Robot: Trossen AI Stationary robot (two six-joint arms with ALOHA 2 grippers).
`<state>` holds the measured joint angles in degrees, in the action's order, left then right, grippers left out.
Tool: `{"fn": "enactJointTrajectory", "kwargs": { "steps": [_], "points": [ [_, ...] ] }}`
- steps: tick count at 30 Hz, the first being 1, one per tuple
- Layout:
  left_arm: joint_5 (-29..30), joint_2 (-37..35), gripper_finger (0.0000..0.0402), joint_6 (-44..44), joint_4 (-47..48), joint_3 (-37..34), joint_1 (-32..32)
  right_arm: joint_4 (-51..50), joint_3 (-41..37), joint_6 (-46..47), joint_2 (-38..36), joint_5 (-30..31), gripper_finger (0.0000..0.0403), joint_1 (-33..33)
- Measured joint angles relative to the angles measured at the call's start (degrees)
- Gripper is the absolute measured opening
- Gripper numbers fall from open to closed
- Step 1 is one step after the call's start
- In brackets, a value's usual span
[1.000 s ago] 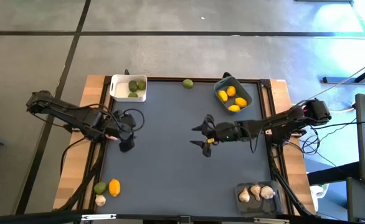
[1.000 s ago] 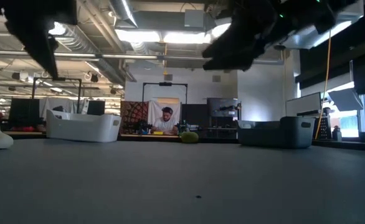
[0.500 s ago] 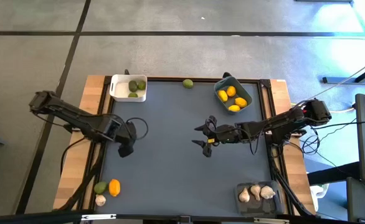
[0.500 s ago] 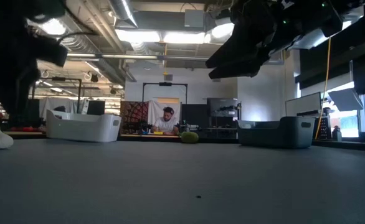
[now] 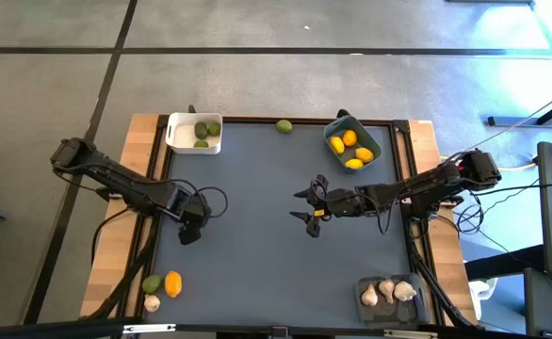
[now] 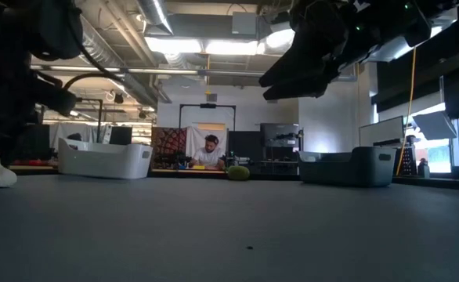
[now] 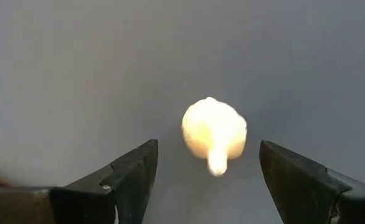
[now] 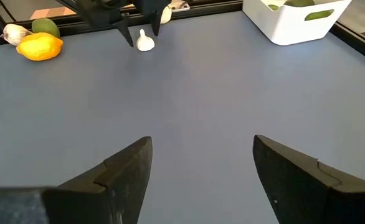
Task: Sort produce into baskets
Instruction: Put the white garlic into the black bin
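Note:
A whitish garlic bulb (image 7: 213,130) rests on its base on the grey table mat, stem toward the camera. My left gripper (image 7: 207,148) points straight down over it, open, one finger on either side and neither touching; it stands at the table's left (image 5: 189,230). My right gripper (image 5: 306,205) hangs open above the table's middle, holding nothing. The white basket (image 5: 180,134) holds green fruits, the blue-grey basket (image 5: 337,130) holds lemons, and the clear basket (image 5: 365,282) holds garlic bulbs.
A green fruit (image 5: 284,125) lies at the far edge. A green fruit (image 5: 152,282), a lemon (image 5: 172,283) and a garlic bulb (image 5: 152,302) lie at the near left corner. A person sits in the room behind the table (image 6: 211,150).
My left gripper has come down toward the garlic bulb and tipped until it points straight down, staying open. In the low view it now stands in front of the bulb. The garlic has not moved.

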<state>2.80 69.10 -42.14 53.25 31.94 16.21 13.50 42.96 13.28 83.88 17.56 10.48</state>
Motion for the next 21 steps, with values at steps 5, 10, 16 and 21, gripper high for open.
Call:
{"fn": "enactJointTrajectory", "kwargs": {
  "steps": [5, 10, 16, 21],
  "points": [
    [0.27, -0.04, 0.0237, 0.93, -1.79, -0.61, 0.0, -0.04, 0.0, -0.02, 0.0, 0.06, 0.0276, 0.0],
    [0.41, -0.04, 0.0171, 2.69, -1.91, -0.61, 0.0, -0.05, 0.0, -0.02, 0.0, 0.46, 0.0276, 0.0],
    [0.47, -0.04, 0.0099, 5.02, -2.22, -0.61, 0.0, -0.04, 0.0, -0.02, 0.0, 0.46, 0.0276, 0.0],
    [0.52, -0.04, 0.0073, 6.39, -3.61, -0.59, 0.0, -0.49, 0.0, -0.02, 0.0, 0.92, 0.0276, 0.0]
  ]
}}
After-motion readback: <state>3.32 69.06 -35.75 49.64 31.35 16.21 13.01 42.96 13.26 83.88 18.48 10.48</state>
